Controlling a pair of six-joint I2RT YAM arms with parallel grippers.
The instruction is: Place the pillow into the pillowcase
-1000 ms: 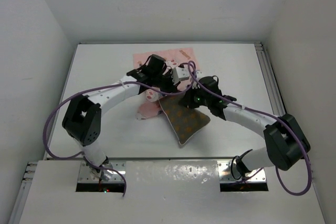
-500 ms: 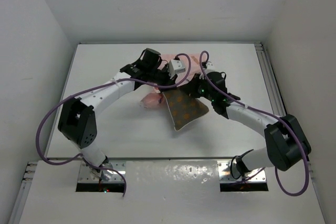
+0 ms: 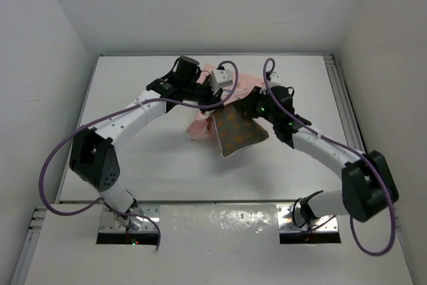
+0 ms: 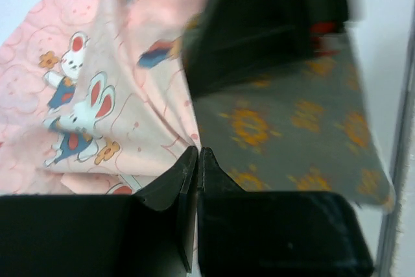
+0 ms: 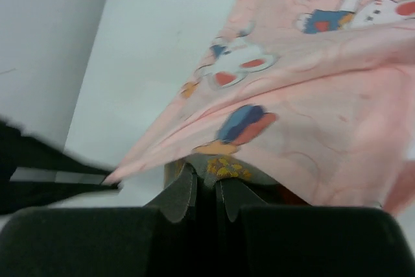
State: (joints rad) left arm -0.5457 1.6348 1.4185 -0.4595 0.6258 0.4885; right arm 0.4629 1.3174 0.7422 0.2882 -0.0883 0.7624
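the left jaws are pressed fully together on a thin fold at the edge of the pillowcase (image 4: 97,95). the right jaws are almost closed on the upper edge of the pillow (image 3: 237,135). its top end is tucked just under the pink cloth, and the rest hangs out, tilted, above the counter (image 3: 133,165). we think the main risk is at the left pinch: so little cloth is caught that drag from the pillow could pull it free, and the mouth would drop shut. we cannot tell whether one layer or both are pinched. if both, the pillow would only shove the cloth ahead of it and bunch it up. the right grip sits at one edge, so the pillow may swing or fold and catch its far corner on the opening. the two wrists are very near each other, so a careless push could knock them together or snag the purple cables (image 3: 227,71). the left arm (image 3: 133,115) and right arm (image 3: 320,149) both reach far forward. their elbows bow out to the sides and their wrists turn inward, meeting over the far middle of the counter.
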